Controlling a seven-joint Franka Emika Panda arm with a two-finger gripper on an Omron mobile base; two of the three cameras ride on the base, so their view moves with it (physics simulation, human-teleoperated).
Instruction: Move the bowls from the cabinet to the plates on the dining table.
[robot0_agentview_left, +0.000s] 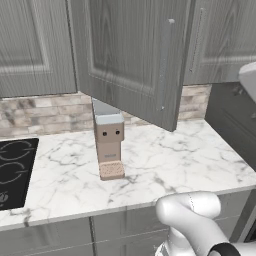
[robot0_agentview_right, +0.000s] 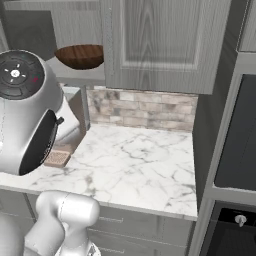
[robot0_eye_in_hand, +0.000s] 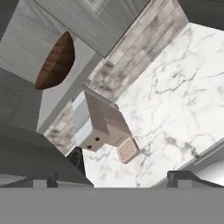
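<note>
Left base view: the cabinet (robot0_agentview_left: 130, 55) hangs above the marble counter (robot0_agentview_left: 165, 160) with one door swung open toward the camera, hiding the shelf behind it. A beige coffee machine (robot0_agentview_left: 109, 142) stands on the counter beside the black hob (robot0_agentview_left: 12, 170).

Right base view: the dark brown wooden bowl (robot0_agentview_right: 80, 56) sits on the open cabinet's shelf; its right side is cut off by the closed door, and the arm's body covers most of the coffee machine.

Hand view: the gripper (robot0_eye_in_hand: 111, 179) is released, its finger tips (robot0_eye_in_hand: 179, 177) wide apart with nothing between them. The wooden bowl lies well apart, up in the cabinet, partly hidden by the door edge.
</note>
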